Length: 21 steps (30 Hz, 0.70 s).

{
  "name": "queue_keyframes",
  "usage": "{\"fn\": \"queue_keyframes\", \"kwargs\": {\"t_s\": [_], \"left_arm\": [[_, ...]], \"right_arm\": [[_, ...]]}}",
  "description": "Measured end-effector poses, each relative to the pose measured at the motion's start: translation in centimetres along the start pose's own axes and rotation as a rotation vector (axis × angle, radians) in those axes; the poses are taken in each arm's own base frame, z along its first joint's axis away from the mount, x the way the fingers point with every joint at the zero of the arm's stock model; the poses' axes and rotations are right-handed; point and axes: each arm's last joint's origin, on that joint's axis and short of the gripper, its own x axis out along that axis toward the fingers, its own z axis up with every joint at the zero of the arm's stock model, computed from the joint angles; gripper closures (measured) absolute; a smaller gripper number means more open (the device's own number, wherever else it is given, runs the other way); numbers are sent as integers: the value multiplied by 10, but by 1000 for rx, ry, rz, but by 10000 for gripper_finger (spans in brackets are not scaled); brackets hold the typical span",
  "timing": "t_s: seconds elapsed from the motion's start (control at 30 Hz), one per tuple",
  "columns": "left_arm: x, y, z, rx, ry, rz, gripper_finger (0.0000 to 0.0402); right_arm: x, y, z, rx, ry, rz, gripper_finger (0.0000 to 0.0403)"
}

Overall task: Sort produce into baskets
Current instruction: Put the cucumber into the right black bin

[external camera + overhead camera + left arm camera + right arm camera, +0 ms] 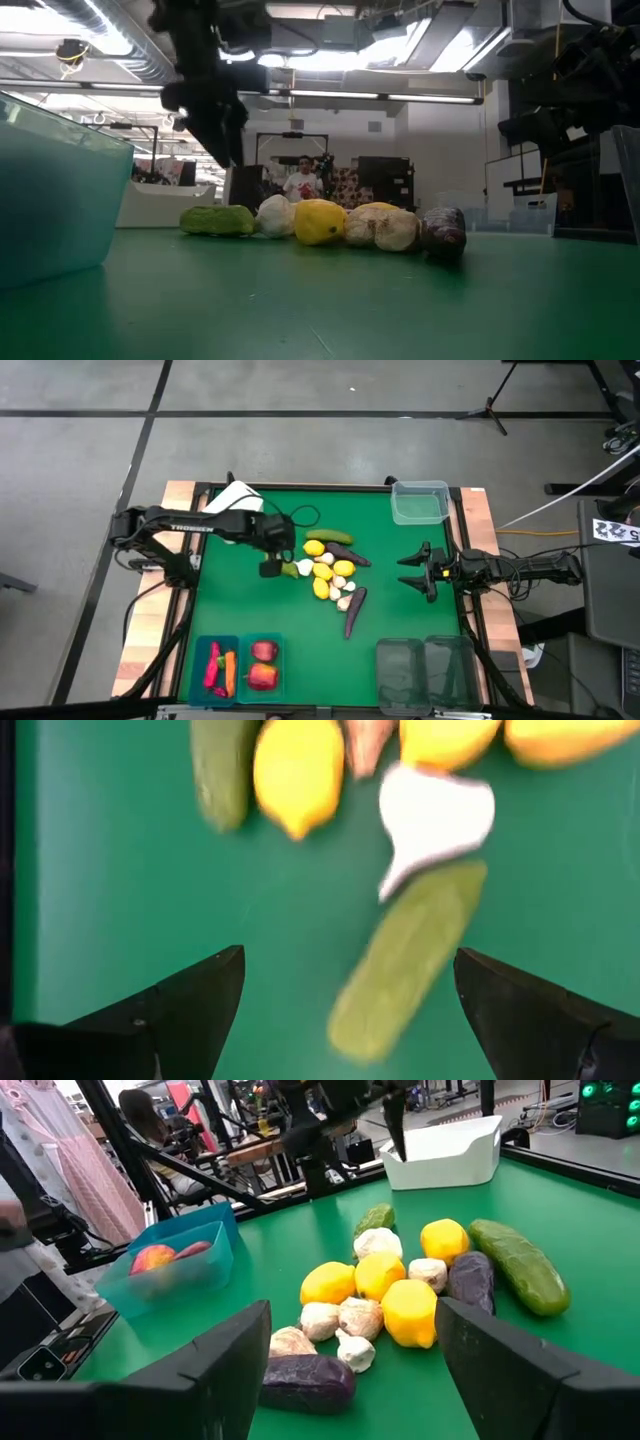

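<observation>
Grey concrete floor (300, 440) crossed by dark lines, black tripod stand (492, 405) set on it, green table mat (400, 610) framed by pale wooden edging (140, 650), bright ceiling strip lights (330, 60), person in white top (300, 182) seen far behind.

Surface (390, 560) showing as matt green, cloth-like mat; bare wood edging (150, 640) showing along its sides. Lemons (410, 1312) looking smooth plastic, faintly glossy. Cucumber (520, 1265) carrying a shine, pebbled skin. Garlic bulbs (360, 1318) reading matt, off-white. Eggplant (308, 1382) giving a dull sheen. Clear tub (419, 501) looking thin see-through plastic; teal bins (240, 668) translucent plastic. White box (445, 1152) appearing smooth, matt.
</observation>
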Motion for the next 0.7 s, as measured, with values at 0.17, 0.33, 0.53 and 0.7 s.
{"fn": "queue_keyframes", "kwargs": {"t_s": [0.17,0.33,0.53,0.7], "left_arm": [[28,0,-12,6,-129,-83,47],[47,-7,-30,21,-126,-88,47],[60,-14,-46,11,-121,-118,47],[68,-18,-61,-9,-68,-133,59]], "right_arm": [[0,-1,1,0,-13,-25,123],[0,-1,1,1,-17,-35,123],[0,-1,1,1,-19,-37,123],[0,-1,1,4,-22,-41,123]]}}
